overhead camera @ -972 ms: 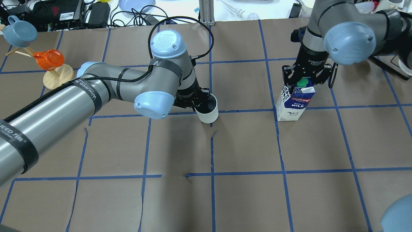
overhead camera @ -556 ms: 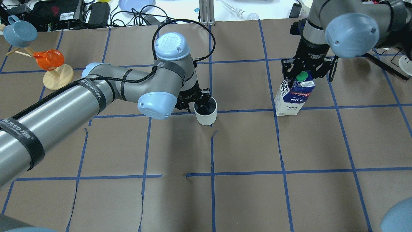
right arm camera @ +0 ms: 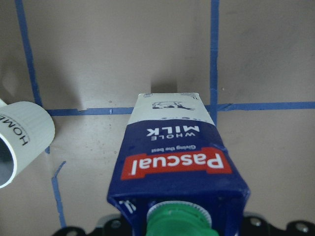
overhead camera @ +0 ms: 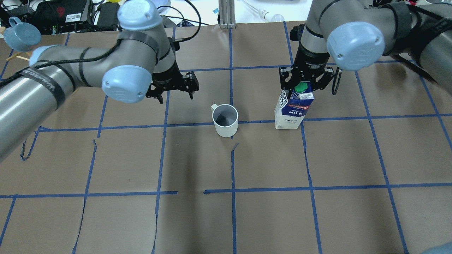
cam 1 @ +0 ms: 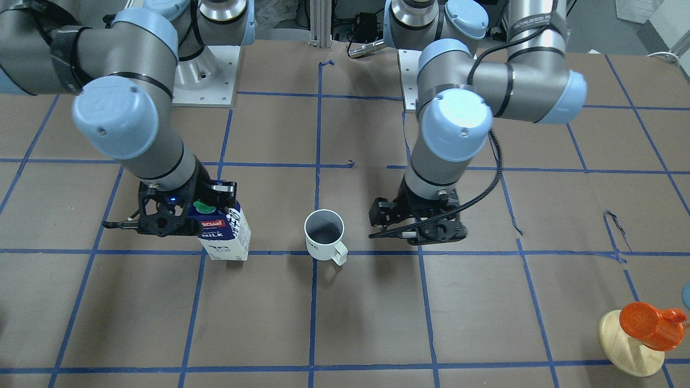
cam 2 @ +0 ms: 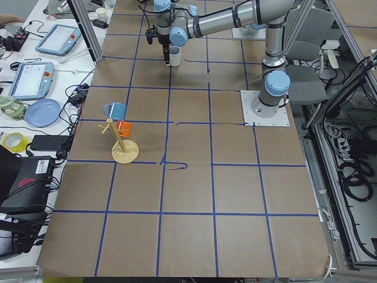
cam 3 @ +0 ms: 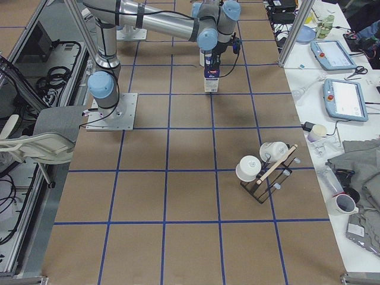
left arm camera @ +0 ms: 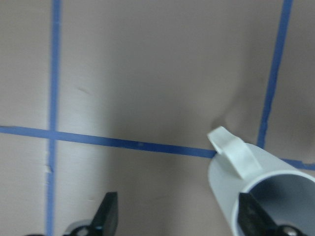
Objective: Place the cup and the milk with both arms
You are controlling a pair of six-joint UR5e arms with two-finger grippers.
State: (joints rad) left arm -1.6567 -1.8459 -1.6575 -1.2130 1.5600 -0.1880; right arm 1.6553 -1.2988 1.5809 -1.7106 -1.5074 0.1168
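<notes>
Brown paper covers the table, and the milk is being carried just above it near the middle, its top clasped by the right hand; only its setting down and release seem left. Beside it the cup sits alone, apparently placed, with the left hand spread and apart.

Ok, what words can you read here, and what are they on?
"Pascual": red label on the milk.
"WHOLE MILK": on the milk too, next to that label.
"HOME": side of the cup.
The tiny line on the milk and the writing on the arm strap are too blurred to read.
</notes>
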